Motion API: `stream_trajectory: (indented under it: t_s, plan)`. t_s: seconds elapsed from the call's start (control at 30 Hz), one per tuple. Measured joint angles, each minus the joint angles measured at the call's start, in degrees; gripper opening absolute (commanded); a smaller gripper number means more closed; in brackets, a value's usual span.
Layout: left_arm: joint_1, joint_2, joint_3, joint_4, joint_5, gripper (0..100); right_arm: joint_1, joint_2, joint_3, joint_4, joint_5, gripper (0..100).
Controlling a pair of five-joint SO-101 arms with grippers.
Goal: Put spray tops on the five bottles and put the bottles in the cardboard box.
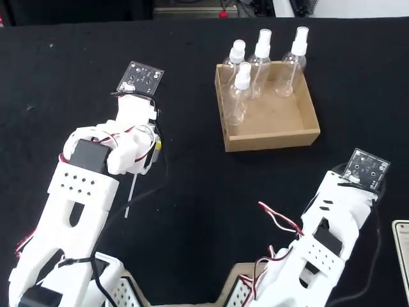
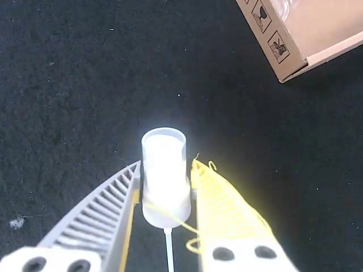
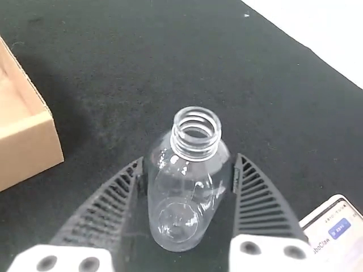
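The left jaws are clamped on a spray top (image 2: 164, 175), its thin tube trailing back between them (cap end forward). The right jaws are shut on an uncapped bottle (image 3: 187, 187) by its body, its open neck ahead of their tips. Beyond both pairs, the cardboard box (image 1: 271, 139) on the black bench (image 1: 192, 211) holds four capped bottles (image 1: 241, 89).

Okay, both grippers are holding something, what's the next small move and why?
Probably carry the spray top in the left gripper over to the bottle held by the right gripper, lining its tube up with the open neck. That bottle has no top, while four capped bottles already stand in the cardboard box.
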Motion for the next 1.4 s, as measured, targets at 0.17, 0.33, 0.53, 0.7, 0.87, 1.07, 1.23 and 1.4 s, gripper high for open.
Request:
stream_trajectory:
  t_s: [0.17, 0.33, 0.53, 0.7, 0.87, 1.07, 1.23, 1.4]
  plan:
    - [0.00, 0.00, 0.00, 0.00, 0.00, 8, 0.97, 0.00, 0.00, 0.00, -0.09, 16.2]
    - [0.00, 0.00, 0.00, 0.00, 0.00, 8, 3.25, 0.00, 0.00, 0.09, -0.18, 16.3]
    - [0.00, 0.00, 0.00, 0.00, 0.00, 8, 3.43, -1.41, -1.23, 6.15, -0.26, 16.5]
    - [0.00, 0.00, 0.00, 0.00, 0.00, 8, 3.69, -1.41, -6.86, 15.65, -3.25, 16.6]
    - [0.00, 0.00, 0.00, 0.00, 0.00, 8, 3.69, -0.79, -7.82, 16.18, -3.96, 17.4]
    - [0.00, 0.00, 0.00, 0.00, 0.00, 8, 3.60, -0.44, -4.22, 8.97, -3.96, 30.4]
    - [0.00, 0.00, 0.00, 0.00, 0.00, 8, 3.60, -0.35, -3.60, 7.38, -4.04, 30.7]
    - [0.00, 0.00, 0.00, 0.00, 0.00, 8, 3.60, -0.35, -3.87, 7.03, -4.04, 30.7]
